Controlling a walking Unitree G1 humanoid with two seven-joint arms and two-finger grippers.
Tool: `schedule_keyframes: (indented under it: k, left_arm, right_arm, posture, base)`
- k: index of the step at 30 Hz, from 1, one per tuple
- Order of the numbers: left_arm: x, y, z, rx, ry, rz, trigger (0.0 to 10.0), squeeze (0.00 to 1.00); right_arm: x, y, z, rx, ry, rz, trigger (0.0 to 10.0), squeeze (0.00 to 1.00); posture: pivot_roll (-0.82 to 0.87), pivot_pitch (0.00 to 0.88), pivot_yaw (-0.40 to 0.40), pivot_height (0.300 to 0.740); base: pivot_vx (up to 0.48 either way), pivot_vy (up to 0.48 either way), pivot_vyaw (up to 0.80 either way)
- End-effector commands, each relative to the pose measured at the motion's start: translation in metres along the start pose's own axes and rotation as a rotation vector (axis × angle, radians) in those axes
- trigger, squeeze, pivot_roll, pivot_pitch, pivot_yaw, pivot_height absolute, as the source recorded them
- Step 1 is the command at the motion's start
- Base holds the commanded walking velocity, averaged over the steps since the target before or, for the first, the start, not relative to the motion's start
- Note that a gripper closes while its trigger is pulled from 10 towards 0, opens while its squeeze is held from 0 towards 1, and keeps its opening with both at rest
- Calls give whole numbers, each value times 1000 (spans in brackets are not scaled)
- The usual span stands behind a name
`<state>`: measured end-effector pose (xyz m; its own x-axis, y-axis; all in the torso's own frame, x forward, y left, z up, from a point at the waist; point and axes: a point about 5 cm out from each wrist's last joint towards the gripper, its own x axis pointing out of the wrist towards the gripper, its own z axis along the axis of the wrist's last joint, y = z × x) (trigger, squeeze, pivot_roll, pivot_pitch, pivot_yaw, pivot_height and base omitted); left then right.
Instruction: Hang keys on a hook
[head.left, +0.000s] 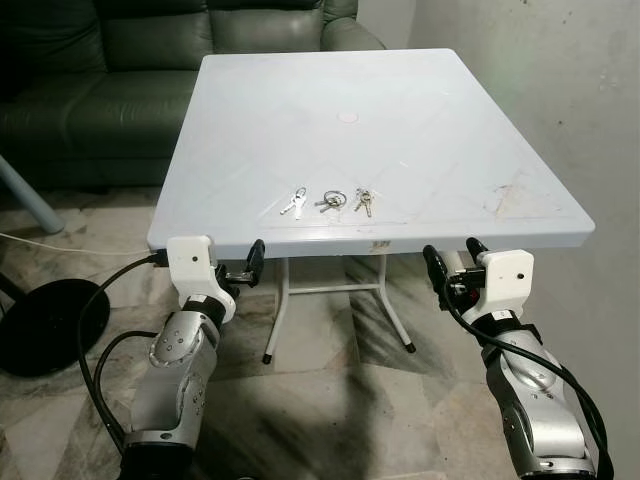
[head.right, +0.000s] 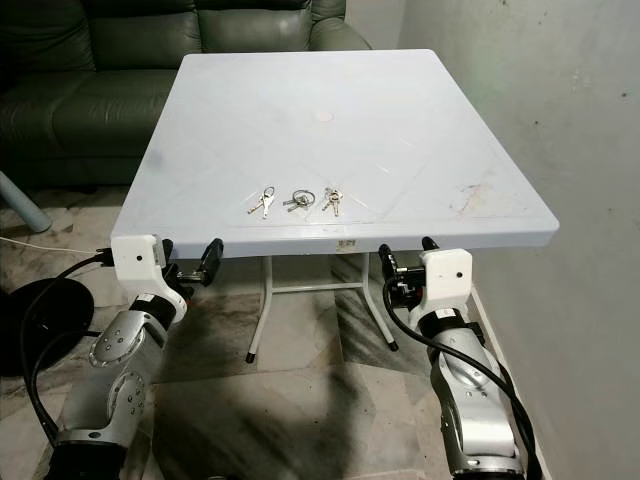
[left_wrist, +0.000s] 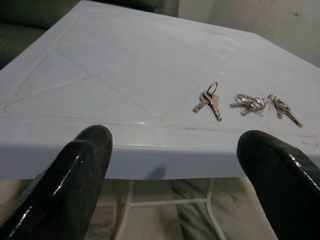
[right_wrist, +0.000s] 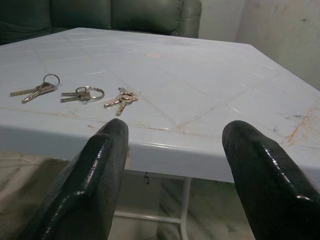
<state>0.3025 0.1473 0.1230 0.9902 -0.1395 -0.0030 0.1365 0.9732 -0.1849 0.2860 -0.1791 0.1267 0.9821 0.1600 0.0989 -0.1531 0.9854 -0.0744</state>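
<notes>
Three key bunches (head.left: 331, 201) on one table (head.left: 450, 120), one sofa (head.left: 100, 90).

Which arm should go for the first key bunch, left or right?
Marginal, but left. Three key bunches lie near the table's front edge, and the leftmost bunch lies on the left gripper's side. Both grippers hover open in front of the edge; the left gripper looks slightly closer.

Three small metal key bunches (head.left: 331, 201) lie flat in a row; near the table's front edge.
</notes>
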Motion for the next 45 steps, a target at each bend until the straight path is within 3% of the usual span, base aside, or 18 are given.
schedule_keyframes:
  k: [1, 26, 45]
  left_arm:
    - [-2, 0, 2, 12, -9, -2, 10000, 0]
    - [-2, -4, 2, 30, -9, -26, 10000, 0]
    - [-3, -2, 1, 43, -13, -3, 10000, 0]
  right_arm:
    - [-1, 1, -1, 10, 6, 8, 10000, 0]
    - [-1, 5, -2, 13, 10, 44, 10000, 0]
    - [0, 3, -3, -10, 24, 28, 10000, 0]
  posture:
    - [16, 99, -43, 740]
    - [18, 85, -44, 740]
    - [13, 101, -46, 740]
  base:
    - [274, 0, 0]
    - [313, 0, 0]
    - [0, 0, 0]
